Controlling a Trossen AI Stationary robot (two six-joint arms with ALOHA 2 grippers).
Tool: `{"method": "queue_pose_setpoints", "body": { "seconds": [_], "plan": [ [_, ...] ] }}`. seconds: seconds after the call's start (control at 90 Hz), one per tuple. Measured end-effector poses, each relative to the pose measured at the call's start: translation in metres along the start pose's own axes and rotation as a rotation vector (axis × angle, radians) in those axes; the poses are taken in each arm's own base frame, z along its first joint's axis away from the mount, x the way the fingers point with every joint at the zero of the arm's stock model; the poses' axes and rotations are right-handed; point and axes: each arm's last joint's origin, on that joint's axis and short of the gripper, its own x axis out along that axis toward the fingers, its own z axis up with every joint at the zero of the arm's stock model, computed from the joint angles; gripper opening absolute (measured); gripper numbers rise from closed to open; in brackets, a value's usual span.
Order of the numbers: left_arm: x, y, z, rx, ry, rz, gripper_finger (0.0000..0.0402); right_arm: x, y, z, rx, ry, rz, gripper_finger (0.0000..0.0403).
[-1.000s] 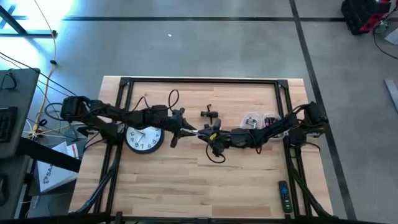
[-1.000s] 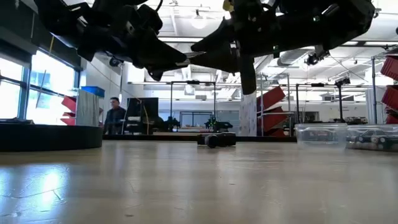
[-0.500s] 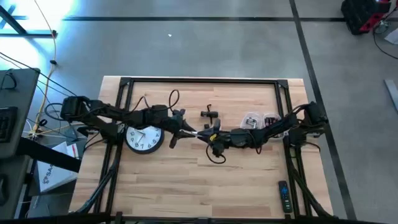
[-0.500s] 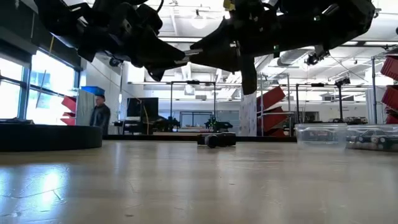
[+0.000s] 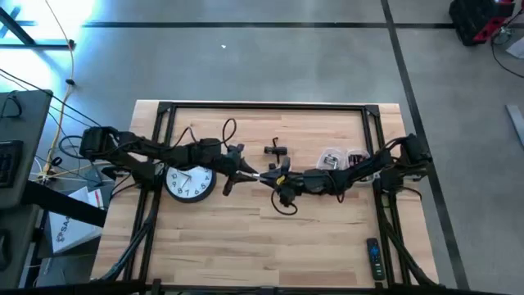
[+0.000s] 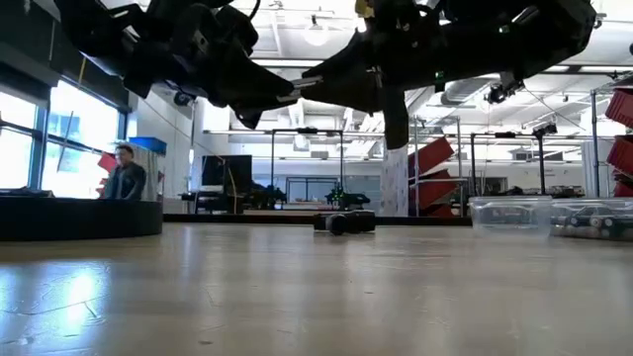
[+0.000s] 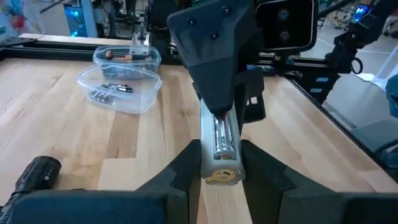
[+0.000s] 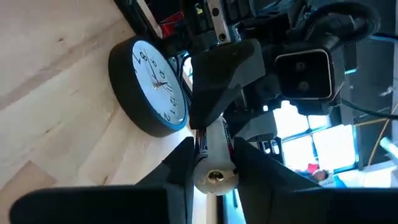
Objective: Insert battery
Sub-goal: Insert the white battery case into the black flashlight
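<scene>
- While both grippers meet at the frame's centre in the high view, a pale battery holder (image 7: 219, 146) with batteries seated in it is clamped between the two.
- Left gripper (image 7: 217, 163) fingers clenched on one end of the holder; right gripper (image 8: 212, 163) fingers clenched on the other.
- Holder held above the table (image 5: 246, 238), off its surface.
- Wall clock (image 5: 189, 182) lies face-up, left of centre, under the left arm.
- Clear plastic tubs (image 5: 342, 158) right of centre.
- Remote (image 5: 373, 258), lower right.

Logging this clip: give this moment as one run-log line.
stage: mid-air handover | left gripper and right gripper: both shut on battery holder | clock: on table
</scene>
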Motion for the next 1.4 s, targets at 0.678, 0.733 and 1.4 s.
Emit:
{"method": "queue_pose_setpoints", "body": {
  "seconds": [0.678, 0.733, 1.4],
  "plan": [
    [-0.045, -0.017, 0.031, 0.322, -0.005, 0.294, 0.0163, 0.01, -0.015, -0.033, 0.786, 0.113, -0.078, 0.0058],
    [-0.048, -0.019, 0.025, 0.341, 0.022, 0.39, 0.0163, 0.013, -0.021, -0.045, 0.971, 0.118, -0.095, 0.0058],
    [-0.053, -0.006, -0.058, 0.332, 0.072, 0.583, 0.0163, 0.018, -0.077, -0.134, 1.743, -0.023, 0.022, 0.0058]
  ]
}}
